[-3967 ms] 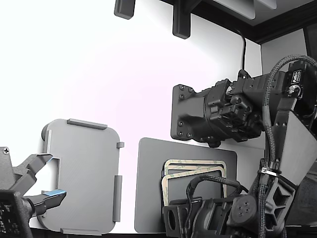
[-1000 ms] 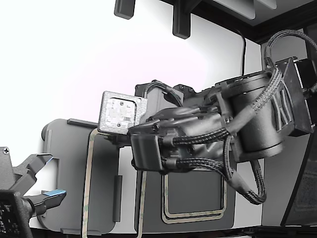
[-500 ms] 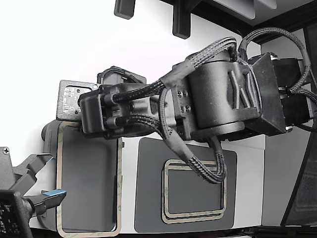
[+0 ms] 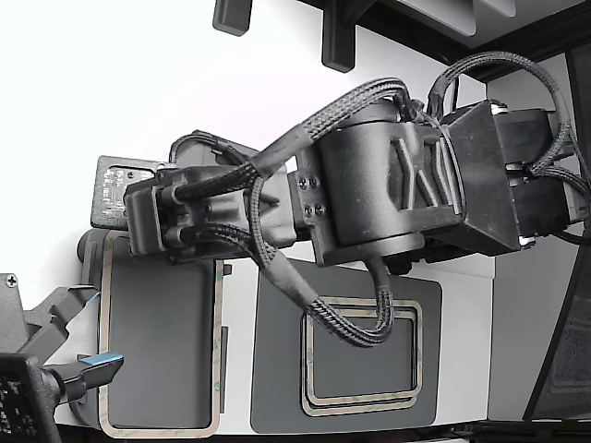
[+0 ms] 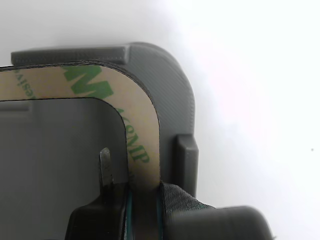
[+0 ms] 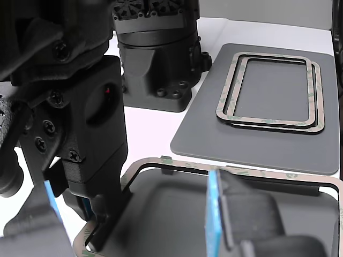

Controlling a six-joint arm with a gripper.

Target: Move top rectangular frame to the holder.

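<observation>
- The gripper [image 5: 142, 200] is clamped on one edge of the top rectangular frame [image 5: 141, 117], strip pinched right between the jaws.
- That frame sits over the holder [image 4: 162, 341], at about 8 o'clock in the exterior view.
- The other frames [image 4: 362, 353] lie on the dark pad [image 4: 277, 369].

Exterior view looks steeply down on the white table [image 4: 138, 111] from some distance. Wrist view sits very close above one corner of the holder [image 5: 170, 85]. Other view looks low and obliquely, apparently from a second arm. All three share the holder.
</observation>
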